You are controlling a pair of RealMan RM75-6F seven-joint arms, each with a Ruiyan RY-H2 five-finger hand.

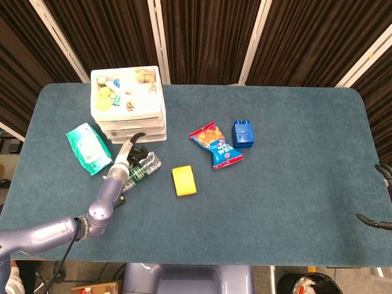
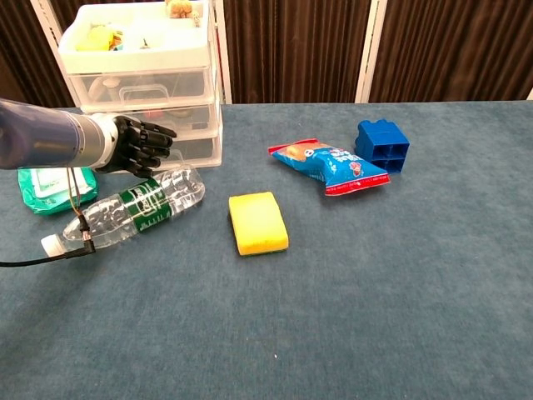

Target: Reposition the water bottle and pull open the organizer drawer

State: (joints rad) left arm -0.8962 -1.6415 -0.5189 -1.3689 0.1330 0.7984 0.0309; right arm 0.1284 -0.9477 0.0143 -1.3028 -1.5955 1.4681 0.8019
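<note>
Head view. I see dark curtains with pale uprights behind a desk [image 1: 294,184] covered in blue-grey cloth. The organizer [image 1: 127,104], white with clear drawers and an open top tray of small items, stands at the far left corner of the desk. A green wipes packet [image 1: 89,147] lies near the left edge, in front of the organizer. The water bottle [image 1: 138,171] lies on its side just in front of the organizer's lowest drawer, cap toward the near edge. My left hand [image 1: 130,149] sits over the bottle's far end, close against the organizer front; from here I cannot tell whether it touches either. A yellow sponge [image 1: 184,180] lies toward the desk's middle, a snack bag [image 1: 216,144] beyond it, a blue block [image 1: 244,133] just right of the bag. At the right edge only dark finger parts of the right hand [image 1: 381,196] show; I cannot tell how they are set.

Chest view. The same curtains stand behind the organizer [image 2: 141,83], whose drawers all sit flush. The left hand [image 2: 137,144] hangs before the lowest drawer with fingers curled inward, holding nothing I can see. The water bottle [image 2: 137,208] lies just below it, against the lowest fingers, green label up. The sponge [image 2: 257,222], snack bag [image 2: 327,165] and blue block [image 2: 381,145] are well apart from the hand.
</note>
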